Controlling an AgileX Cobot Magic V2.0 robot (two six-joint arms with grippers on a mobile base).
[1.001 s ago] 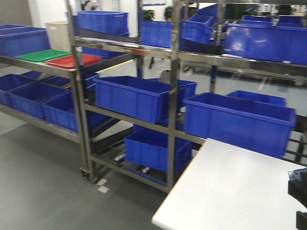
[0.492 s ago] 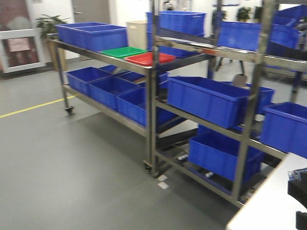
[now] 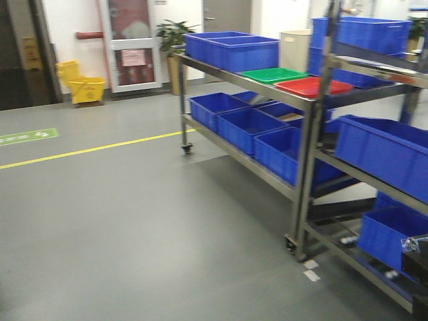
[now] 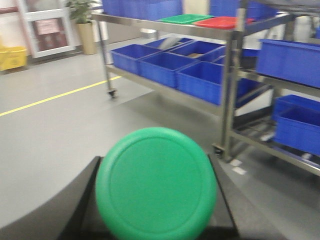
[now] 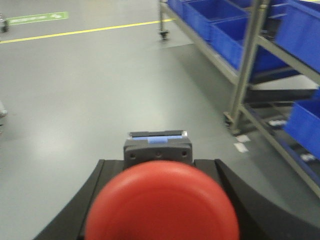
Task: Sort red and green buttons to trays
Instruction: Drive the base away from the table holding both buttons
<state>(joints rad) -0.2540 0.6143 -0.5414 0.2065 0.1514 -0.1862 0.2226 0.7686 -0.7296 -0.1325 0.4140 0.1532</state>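
Note:
In the left wrist view my left gripper is shut on the green button, whose round cap faces the camera between the dark fingers. In the right wrist view my right gripper is shut on the red button, its grey base pointing forward. The green tray and red tray lie side by side on the top shelf of a steel rack, far ahead on the right. Both trays also show in the left wrist view, green and red.
The wheeled steel rack carries blue crates on its top and lower shelves and a beige bin. A second rack stands to its right. A yellow floor line, a yellow mop bucket, a plant and a door are far left.
The front view has swung left: the racks and trays slid to the right of the picture, the white table left view, and open grey floor with the door came in.

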